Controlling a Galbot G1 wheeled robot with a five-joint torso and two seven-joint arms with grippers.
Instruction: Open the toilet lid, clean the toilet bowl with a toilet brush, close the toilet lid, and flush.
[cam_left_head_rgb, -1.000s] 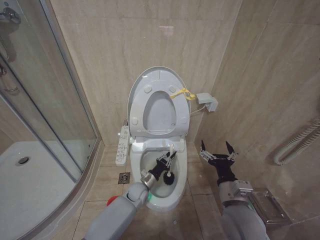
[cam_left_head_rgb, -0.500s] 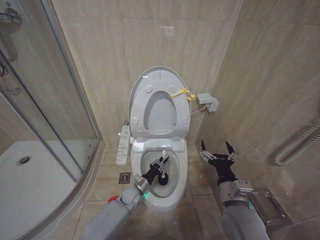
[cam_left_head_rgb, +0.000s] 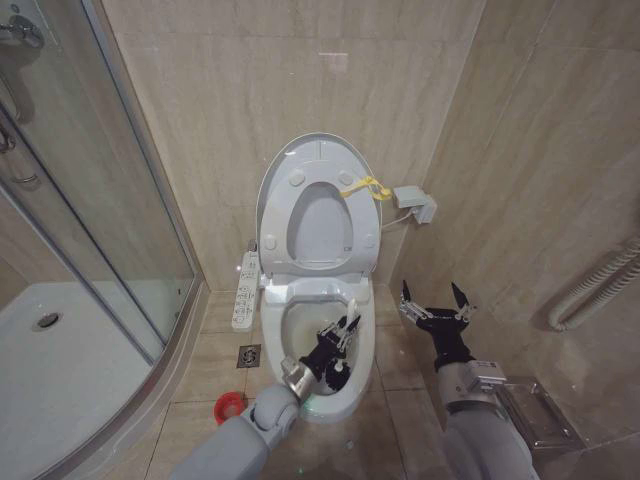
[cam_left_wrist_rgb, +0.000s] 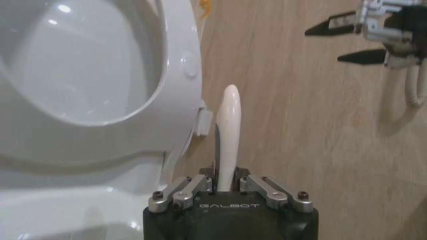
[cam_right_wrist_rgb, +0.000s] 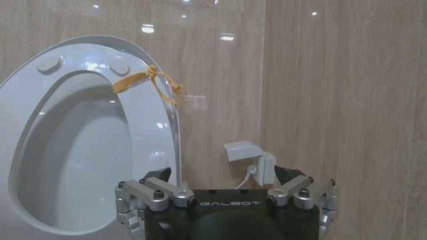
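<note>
"GALBOT" is printed in pale letters on the dark body of each gripper, readable in both wrist views; no other writing can be read.

The left gripper (cam_left_head_rgb: 343, 333) reaches from the near left over the bowl (cam_left_head_rgb: 355, 385) and is clenched on the brush (cam_left_head_rgb: 339, 358). The brush's long axis runs tilted: its thin white handle points up and away toward the far wall, just right of the raised lid (cam_left_head_rgb: 300, 165), while its dark bristle head sits low inside the bowl, toward the near rim on the right side. In the left wrist view the handle (cam_left_wrist_rgb: 228, 132) rises straight out between the pinching fingers (cam_left_wrist_rgb: 181, 192), with the white seat ring beside it.

The lid stands upright against the far wall, the seat ring raised against it, and a yellow strap (cam_left_head_rgb: 364, 186) is tied at its right edge. A red holder (cam_left_head_rgb: 229, 406) sits on the floor to the left of the bowl.

The right gripper (cam_left_head_rgb: 434, 300) hangs to the right of the bowl, well apart from it, its fingers spread and holding nothing.
</note>
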